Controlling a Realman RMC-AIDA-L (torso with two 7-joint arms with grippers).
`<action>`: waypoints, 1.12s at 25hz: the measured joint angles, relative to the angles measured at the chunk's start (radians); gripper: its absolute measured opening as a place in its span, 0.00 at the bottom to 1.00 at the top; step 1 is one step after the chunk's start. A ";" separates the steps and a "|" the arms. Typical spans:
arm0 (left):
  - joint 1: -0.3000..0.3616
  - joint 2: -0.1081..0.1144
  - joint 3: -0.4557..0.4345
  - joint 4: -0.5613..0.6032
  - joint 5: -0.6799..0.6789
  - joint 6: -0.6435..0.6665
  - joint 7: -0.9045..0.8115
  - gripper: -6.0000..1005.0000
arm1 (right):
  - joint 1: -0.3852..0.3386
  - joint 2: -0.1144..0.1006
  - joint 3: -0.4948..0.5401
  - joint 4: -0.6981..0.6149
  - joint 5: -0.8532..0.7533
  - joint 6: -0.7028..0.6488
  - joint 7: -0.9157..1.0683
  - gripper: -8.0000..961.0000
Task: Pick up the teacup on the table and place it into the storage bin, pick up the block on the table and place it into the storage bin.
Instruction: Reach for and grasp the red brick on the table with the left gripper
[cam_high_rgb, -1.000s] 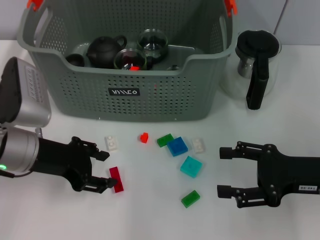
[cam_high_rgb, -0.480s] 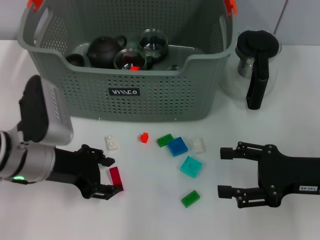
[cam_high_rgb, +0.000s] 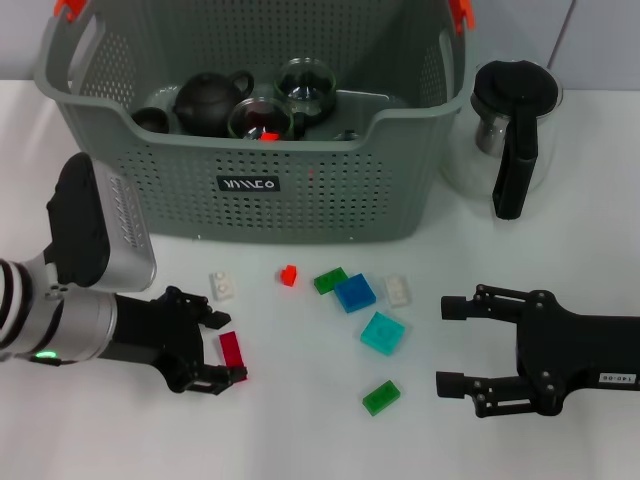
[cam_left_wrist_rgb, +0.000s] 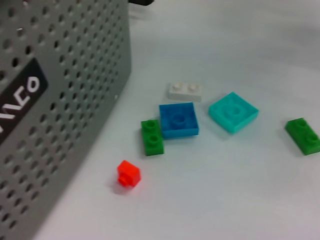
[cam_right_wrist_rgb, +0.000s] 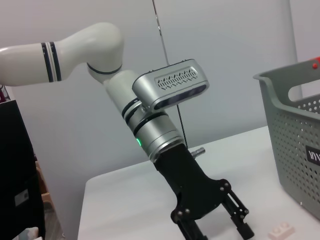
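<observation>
The grey perforated storage bin (cam_high_rgb: 330, 190) stands at the back of the table. It holds a dark teapot (cam_high_rgb: 210, 100) and glass teacups (cam_high_rgb: 260, 120); I see no teacup on the table itself. Several blocks lie in front of the bin. My left gripper (cam_high_rgb: 224, 350) is low at the front left, open, with its fingers on either side of a flat red block (cam_high_rgb: 231, 348). My right gripper (cam_high_rgb: 445, 344) hovers open and empty at the front right. The right wrist view shows the left gripper (cam_right_wrist_rgb: 217, 227) open, from across the table.
Loose blocks: white (cam_high_rgb: 223, 286), small red (cam_high_rgb: 289, 275), green (cam_high_rgb: 330, 280), blue (cam_high_rgb: 355, 293), white (cam_high_rgb: 398, 290), cyan (cam_high_rgb: 383, 332), green (cam_high_rgb: 381, 397). A glass pitcher (cam_high_rgb: 510, 130) with a black handle stands right of the bin. The left wrist view shows the bin wall (cam_left_wrist_rgb: 60, 100) and the blue block (cam_left_wrist_rgb: 178, 119).
My left arm has swung in and brought its open fingers around the flat red block, which has shifted slightly. The right arm has not moved.
</observation>
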 joint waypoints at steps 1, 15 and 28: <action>0.000 0.000 0.003 0.000 0.001 -0.009 0.000 0.68 | 0.000 0.000 0.000 0.000 0.000 0.000 0.000 0.95; 0.000 0.002 -0.003 -0.025 -0.006 -0.019 -0.015 0.68 | -0.003 -0.003 0.000 0.000 0.000 -0.004 0.004 0.95; -0.023 0.002 0.012 -0.005 0.000 -0.040 -0.009 0.69 | -0.003 -0.004 0.000 0.000 0.004 -0.005 0.003 0.95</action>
